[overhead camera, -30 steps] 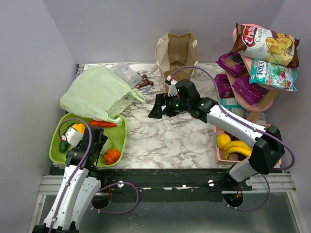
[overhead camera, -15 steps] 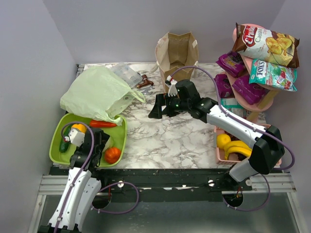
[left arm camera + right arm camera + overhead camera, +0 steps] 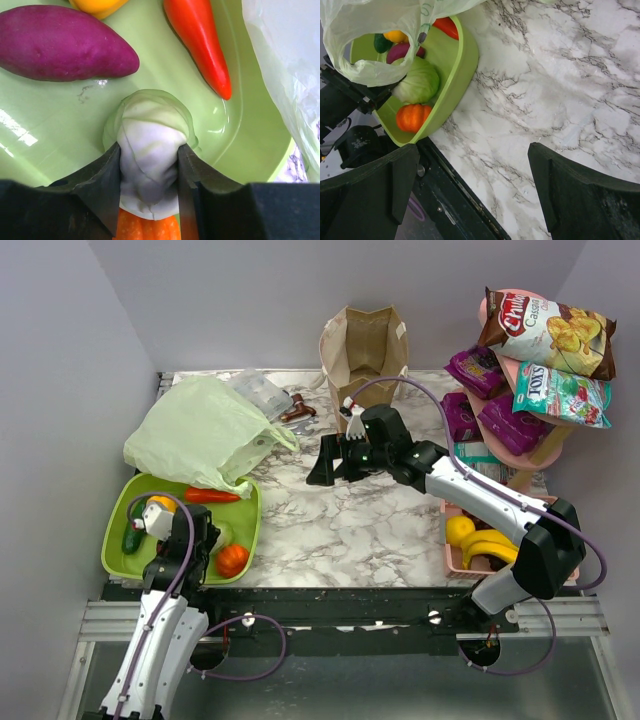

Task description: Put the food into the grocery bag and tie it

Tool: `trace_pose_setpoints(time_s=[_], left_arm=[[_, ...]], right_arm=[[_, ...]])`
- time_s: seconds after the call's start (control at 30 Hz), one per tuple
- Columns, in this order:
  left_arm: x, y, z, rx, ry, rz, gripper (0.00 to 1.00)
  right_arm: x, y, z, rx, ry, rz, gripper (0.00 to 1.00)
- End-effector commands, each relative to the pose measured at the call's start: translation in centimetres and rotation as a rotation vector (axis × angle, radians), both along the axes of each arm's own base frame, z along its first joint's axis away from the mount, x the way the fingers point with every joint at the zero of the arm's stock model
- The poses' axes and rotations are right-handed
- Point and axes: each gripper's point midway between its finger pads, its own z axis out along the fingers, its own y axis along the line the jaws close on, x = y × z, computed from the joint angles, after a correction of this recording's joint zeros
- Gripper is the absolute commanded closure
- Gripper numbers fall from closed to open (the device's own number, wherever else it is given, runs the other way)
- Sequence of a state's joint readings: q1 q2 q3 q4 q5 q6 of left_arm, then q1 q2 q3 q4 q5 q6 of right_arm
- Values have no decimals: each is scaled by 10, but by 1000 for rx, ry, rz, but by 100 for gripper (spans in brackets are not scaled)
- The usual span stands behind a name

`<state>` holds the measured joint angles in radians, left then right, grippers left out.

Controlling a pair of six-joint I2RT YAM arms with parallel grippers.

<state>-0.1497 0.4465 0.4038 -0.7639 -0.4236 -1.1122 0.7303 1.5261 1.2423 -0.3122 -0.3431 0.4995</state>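
Note:
In the left wrist view my left gripper point(image 3: 149, 150) is shut on the pale green cabbage point(image 3: 150, 125), a finger pressed to each side of it. The cabbage lies in the lime green tray point(image 3: 50, 140) just above a round orange fruit point(image 3: 145, 230). From above, the left gripper point(image 3: 205, 540) is down in the tray point(image 3: 250, 515) beside the orange fruit point(image 3: 231, 560). The crinkly pale green grocery bag point(image 3: 200, 430) lies behind the tray, its edge drooping over it. My right gripper point(image 3: 322, 465) hovers open over the marble mid-table. Bananas point(image 3: 487, 545) lie at the right.
A purple sweet potato point(image 3: 60, 42), a red pepper point(image 3: 200, 45) and a yellow-orange pepper point(image 3: 97, 5) share the tray. A brown paper bag point(image 3: 365, 345) stands at the back. A pink snack rack point(image 3: 530, 370) and pink tray point(image 3: 452, 550) fill the right side.
My left gripper has come down into the tray and closed from wide open onto the cabbage. The right arm has not moved.

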Motion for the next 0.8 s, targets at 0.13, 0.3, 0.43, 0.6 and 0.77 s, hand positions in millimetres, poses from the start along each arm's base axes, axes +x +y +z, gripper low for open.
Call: trace_pose_setpoints(time_s=[0.13,0.3,0.43,0.6,0.77], left_arm=[[-11,-8,48,-39,-69,-55,67],[-26,-4,80,-22,-83,-59,67],[-36,-8,110,-10,-122,-122,69],[-55,-19,154,-17,-188,-235,70],[-76,-18,228,25,-310,-290,71]], right_arm=[[0,1,25,-3,-37,29,0],[-4,3,42,26,-48,52,0],[-11,8,56,66,-36,86,0],[-24,13,79,139,-10,125,0],[-35,18,128,238,-9,156,0]])
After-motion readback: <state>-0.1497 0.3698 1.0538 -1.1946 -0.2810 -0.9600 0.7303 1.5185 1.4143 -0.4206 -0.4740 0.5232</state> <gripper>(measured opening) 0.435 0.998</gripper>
